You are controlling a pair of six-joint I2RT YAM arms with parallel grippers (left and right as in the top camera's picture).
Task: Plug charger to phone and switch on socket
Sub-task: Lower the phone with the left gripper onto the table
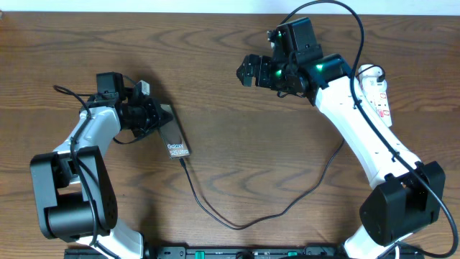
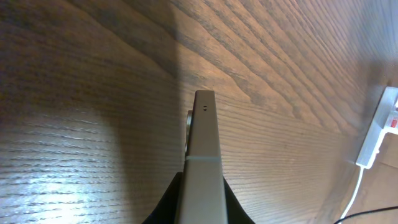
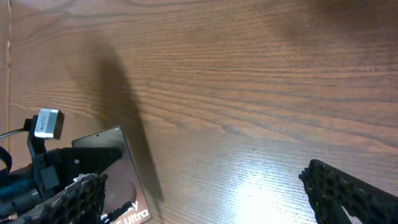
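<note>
The left fingers (image 1: pixel 152 119) were closed on the upper end of the dark brownish rectangular phone (image 1: pixel 175 137), which was held at a slant left of centre over the brown wooden tabletop (image 1: pixel 230 43). The long thin black charger cable (image 1: pixel 237 225) met the phone's lower short edge; whether its plug was fully seated could not be told. The right fingers (image 1: pixel 248 72) stood wide apart, gripping nothing, well apart from the phone. The white elongated power strip (image 1: pixel 379 93) lay at the right side, partly behind the right arm.
</note>
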